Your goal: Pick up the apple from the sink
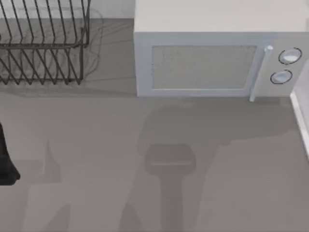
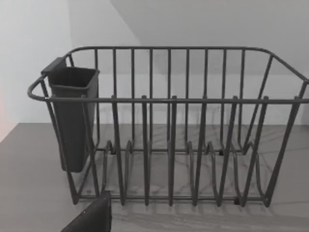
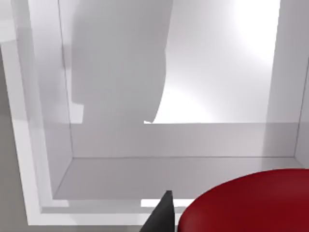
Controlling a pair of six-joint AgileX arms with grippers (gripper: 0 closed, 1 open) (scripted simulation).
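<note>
Right end effector [image 3: 161, 215] beside apple [image 3: 246, 203] above sink [image 3: 48, 159] rim, grip state unclear, basin open beyond.

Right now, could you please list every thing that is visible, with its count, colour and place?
dish rack: one, dark wire, back left of the counter
cutlery cup: one, dark grey, hung on the dish rack's end
microwave: one, light grey, door shut, back right
sink: one, white, at the counter's right edge
apple: one, bright red, close under the right wrist camera, above the sink
left arm: black, at the counter's left edge
right gripper's fingertip: dark, beside the apple
</note>
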